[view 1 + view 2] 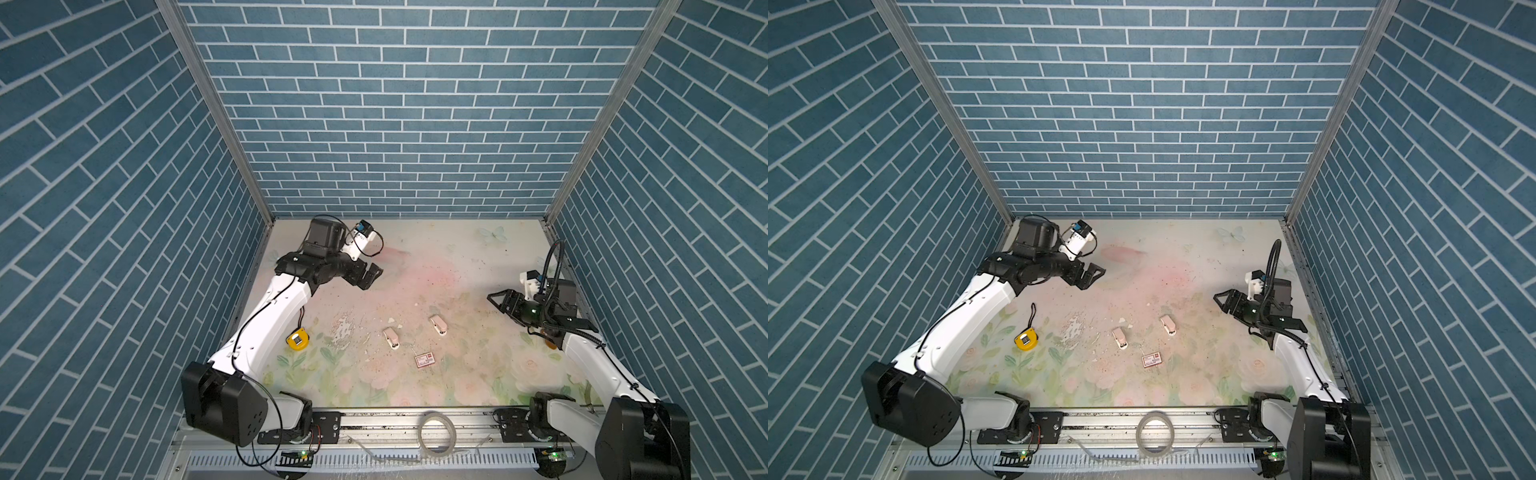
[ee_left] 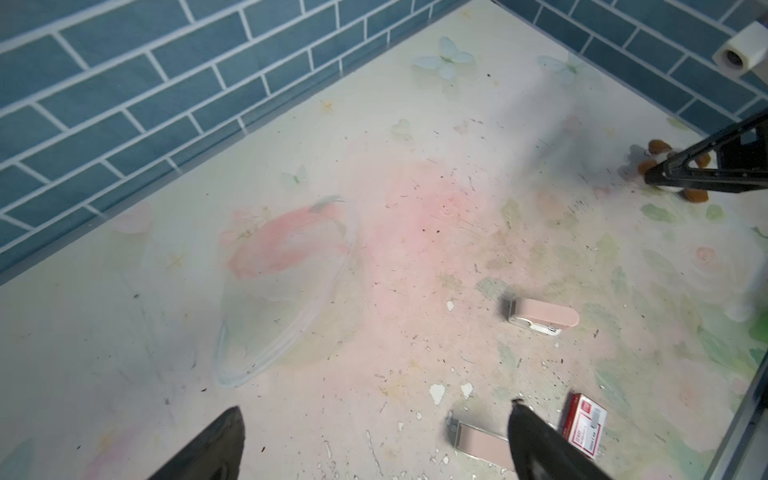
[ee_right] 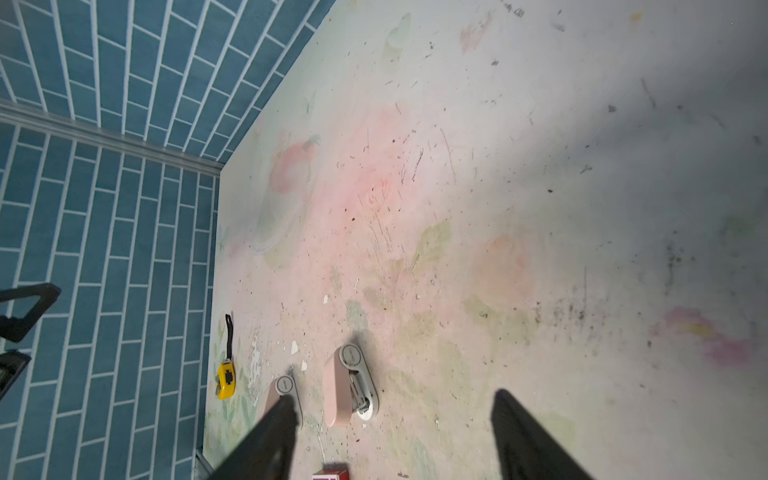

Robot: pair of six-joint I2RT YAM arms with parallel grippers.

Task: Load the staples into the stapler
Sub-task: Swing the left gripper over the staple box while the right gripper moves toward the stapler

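Observation:
Two pink staplers lie on their sides mid-table, one point(image 1: 390, 337) to the left of the other point(image 1: 438, 325); both also show in the right wrist view, the left one point(image 3: 282, 388) partly behind a finger and the right one point(image 3: 351, 384) with its metal underside showing. A small red-and-white box point(image 1: 424, 359) of staples lies just in front of the staplers. My left gripper point(image 1: 370, 276) hovers open at the back left, far from them. My right gripper point(image 1: 496, 301) hangs at the right with its jaws apart and empty.
A yellow tape measure point(image 1: 297, 339) lies beside the left arm. A brown plush toy point(image 2: 660, 166) sits under the right gripper. A clear tape roll point(image 1: 436, 430) rests on the front rail. Blue brick walls close three sides. The table point(image 1: 415, 257) is scuffed and littered with specks.

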